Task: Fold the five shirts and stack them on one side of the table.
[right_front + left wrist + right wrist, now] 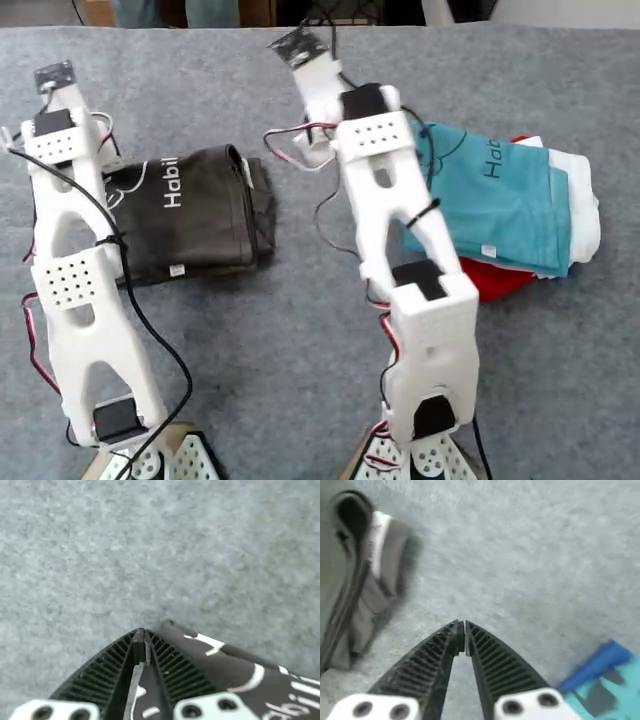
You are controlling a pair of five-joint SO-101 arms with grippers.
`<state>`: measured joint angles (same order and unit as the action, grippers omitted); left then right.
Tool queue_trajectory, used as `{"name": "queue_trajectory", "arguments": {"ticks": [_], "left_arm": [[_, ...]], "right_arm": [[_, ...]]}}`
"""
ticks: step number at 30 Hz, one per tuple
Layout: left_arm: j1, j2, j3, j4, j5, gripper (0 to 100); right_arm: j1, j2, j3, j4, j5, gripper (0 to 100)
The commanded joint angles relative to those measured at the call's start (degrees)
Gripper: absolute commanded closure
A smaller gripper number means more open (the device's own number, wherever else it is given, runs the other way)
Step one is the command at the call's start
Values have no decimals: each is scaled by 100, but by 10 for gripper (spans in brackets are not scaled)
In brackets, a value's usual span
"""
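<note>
Two pincers are closed with nothing between them — left gripper (140,636) beside the dark shirt (200,215) at centre-left, right gripper (461,628) over bare table (520,555). Grabbing a single layer could unravel that fold — and the stack (505,200) at right sits ragged.

**Grey table (250,340), sliver of room behind**

Covered in a speckled grey, felt-like fabric, flat and unwrinkled. Seen close up in both wrist views as the same fuzzy weave (150,540) (530,545). Beyond the far edge, a brown wooden piece (98,10) toward one corner and a pale white surface (560,10) toward the other. Both too cropped to identify.
</note>
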<state>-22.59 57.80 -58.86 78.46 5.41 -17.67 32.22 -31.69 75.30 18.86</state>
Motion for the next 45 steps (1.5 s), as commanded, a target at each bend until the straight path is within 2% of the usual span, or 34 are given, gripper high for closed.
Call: {"name": "queue_trajectory", "arguments": {"ticks": [1,6,10,12,16,22,25,32,40,45], "left_arm": [[163,-123,-620,466,62,970],[242,-167,-936,905,79,970],[-215,-176,-1903,1486,70,970],[-488,-114,-2484,1793,70,970],[-690,158,-2651,1837,79,970],[-681,879,-2703,1653,70,970],[-673,1099,-2826,1574,70,970],[-470,1626,-3319,1574,53,970],[-620,1873,-3670,1574,53,970],[-884,1873,-3670,1574,53,970]], "right_arm": [[-492,-13,-136,-237,0,984],[-853,4,-224,-1248,-18,984],[-1099,356,-242,-2198,-44,984],[-1301,593,-382,-2303,-44,984],[-1609,1174,-831,-2356,-44,984],[-1231,2510,-1701,-2479,-422,984],[-941,2958,-2457,-2066,-668,984],[-1196,3187,-4532,-633,-686,984],[-844,3266,-6220,1090,-677,984],[-1002,2905,-6299,2620,211,983]]}}
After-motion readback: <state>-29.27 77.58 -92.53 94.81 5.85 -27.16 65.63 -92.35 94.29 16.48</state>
